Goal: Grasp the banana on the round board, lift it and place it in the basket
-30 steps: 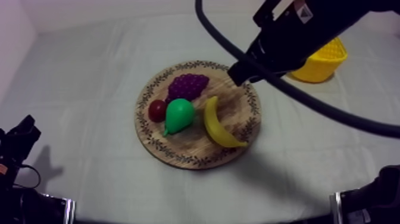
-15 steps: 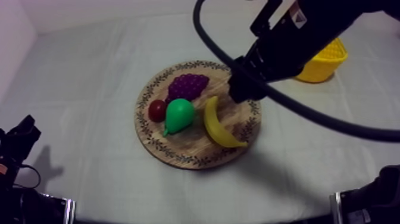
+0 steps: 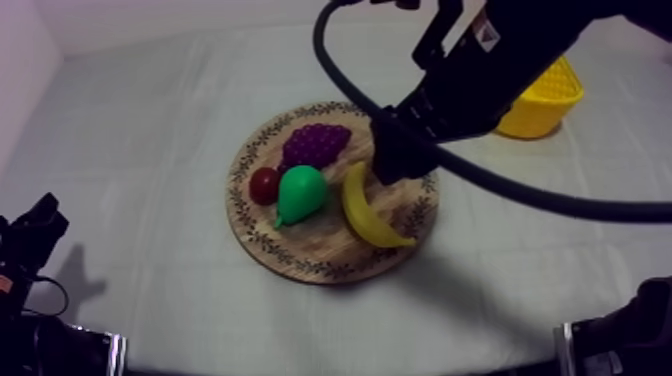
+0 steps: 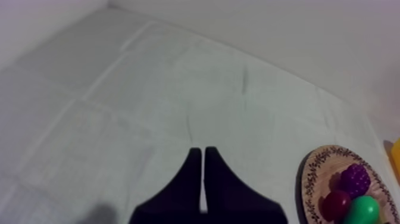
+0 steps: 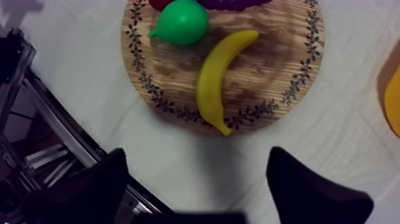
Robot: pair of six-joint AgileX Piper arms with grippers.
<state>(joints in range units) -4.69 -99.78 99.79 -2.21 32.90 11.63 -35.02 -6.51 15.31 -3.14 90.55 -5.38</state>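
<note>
Yellow banana (image 5: 221, 77) lies on the wooden board (image 5: 280, 65) just ahead of the right pincer (image 5: 196, 159), whose fingers (image 5: 297, 184) stand wide apart; its long axis runs crosswise to their closing line. Left pincer (image 4: 202, 153), closed narrow, sits well away.

The banana (image 3: 370, 208), yellow and curved, lies flat on the right half of the round wooden board (image 3: 318, 252), one end toward the far rim and the other near the front rim. The board lies flat and has a patterned rim. The yellow basket (image 3: 548, 106) stands upright off to the far right, well apart from the board.
</note>
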